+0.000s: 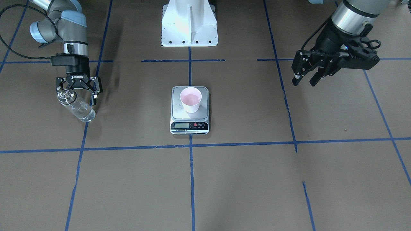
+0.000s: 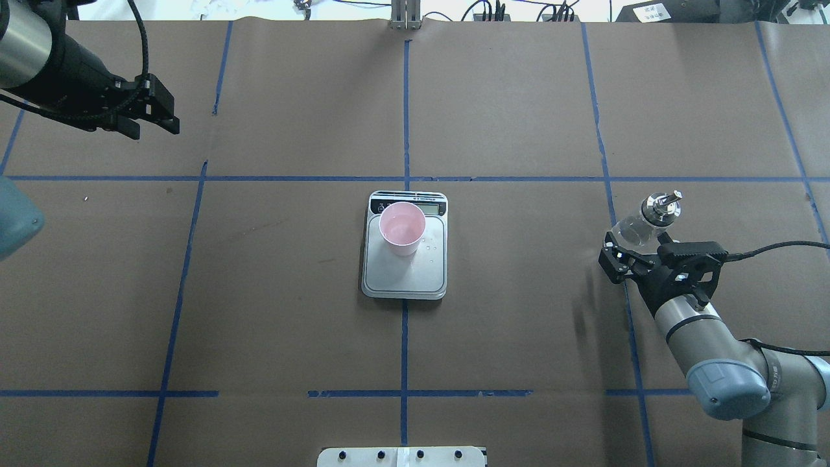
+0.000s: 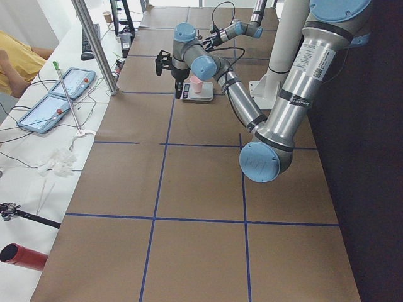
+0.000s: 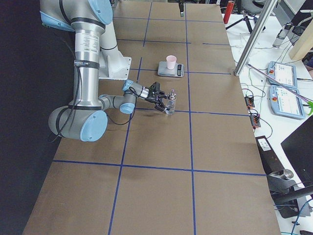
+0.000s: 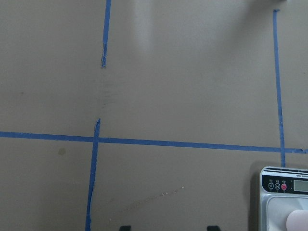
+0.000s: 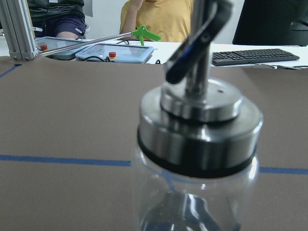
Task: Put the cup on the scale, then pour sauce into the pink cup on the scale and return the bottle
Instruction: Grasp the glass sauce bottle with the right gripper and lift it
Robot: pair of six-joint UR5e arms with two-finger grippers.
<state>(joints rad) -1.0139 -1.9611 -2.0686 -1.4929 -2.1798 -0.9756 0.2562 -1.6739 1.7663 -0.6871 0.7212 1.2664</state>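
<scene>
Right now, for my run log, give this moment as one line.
cup on scale | bottle upright at right gripper, grip unclear | left gripper open, empty

Small tapered paper cup (image 1: 190,99): pale pink outside, stronger pink inside. Flat kitchen scale (image 1: 177,110): silver steel platform, black front strip, red buttons; display looks grey-green, too small to be sure. Small cylindrical glass bottle (image 1: 78,108): clear, colourless, shiny silver cap. Surface (image 1: 244,179): brown, blue tape grid. Left gripper (image 1: 305,80), right gripper (image 1: 77,95): black.
</scene>
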